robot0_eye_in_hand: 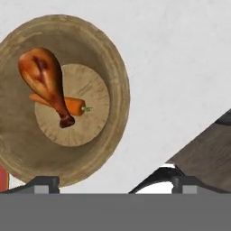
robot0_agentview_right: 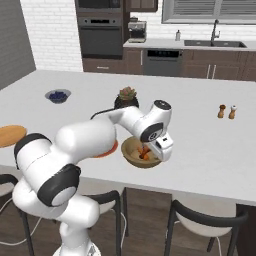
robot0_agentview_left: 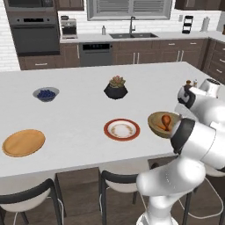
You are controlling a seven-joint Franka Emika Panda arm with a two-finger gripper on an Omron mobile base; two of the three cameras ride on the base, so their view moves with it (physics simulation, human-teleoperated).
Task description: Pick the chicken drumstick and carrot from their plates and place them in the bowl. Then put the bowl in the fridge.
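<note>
Drumstick (robot0_eye_in_hand: 44, 81) atop carrot (robot0_eye_in_hand: 72, 105), both in bowl (robot0_eye_in_hand: 103, 54).

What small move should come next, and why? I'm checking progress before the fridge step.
Probably lower the gripper onto the bowl's near rim to grasp it: the chicken drumstick and carrot already lie inside, both plates look bare, and the open fingers hover over that rim.

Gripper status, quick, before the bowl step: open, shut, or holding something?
Gripper: open, holding nothing; its fingertips straddle the wooden bowl's rim.
</note>
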